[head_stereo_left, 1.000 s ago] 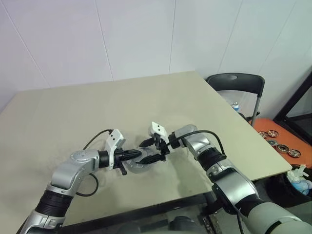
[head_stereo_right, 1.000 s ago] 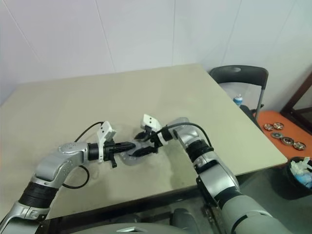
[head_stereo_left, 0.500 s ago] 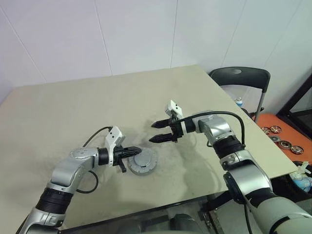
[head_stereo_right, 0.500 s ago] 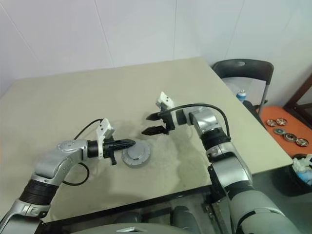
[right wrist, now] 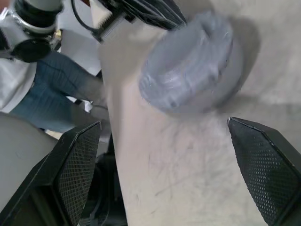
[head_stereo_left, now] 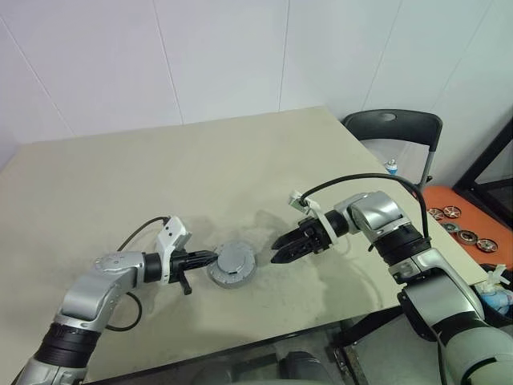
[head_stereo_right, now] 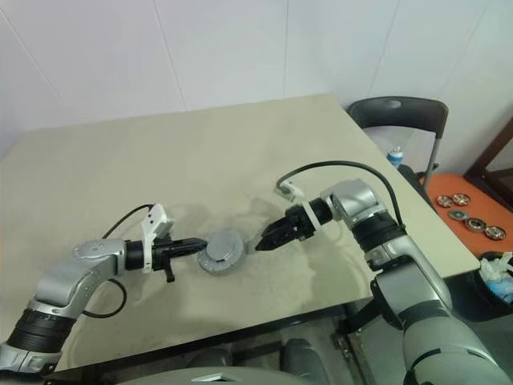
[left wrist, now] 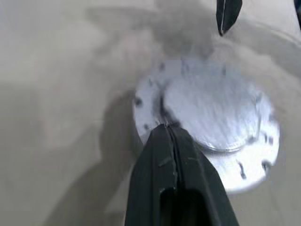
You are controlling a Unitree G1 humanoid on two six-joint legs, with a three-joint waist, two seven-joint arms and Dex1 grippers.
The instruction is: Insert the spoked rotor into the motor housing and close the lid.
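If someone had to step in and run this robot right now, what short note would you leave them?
Left end effector: shut, empty, tips at the edge of the closed motor housing.
Right end effector: open, empty, hovering beside the housing, clear of it.
Housing lies on the table, with the lid shut on top, plain grey face up.
Done: lid looks closed; the rotor cannot be seen.
Left: check the lid sits flush, then withdraw both arms.

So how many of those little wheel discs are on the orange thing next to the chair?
5 visible in the left eye view, on the orange surface by the chair: one, one, one, one, one. More may be hidden past the picture's edge.
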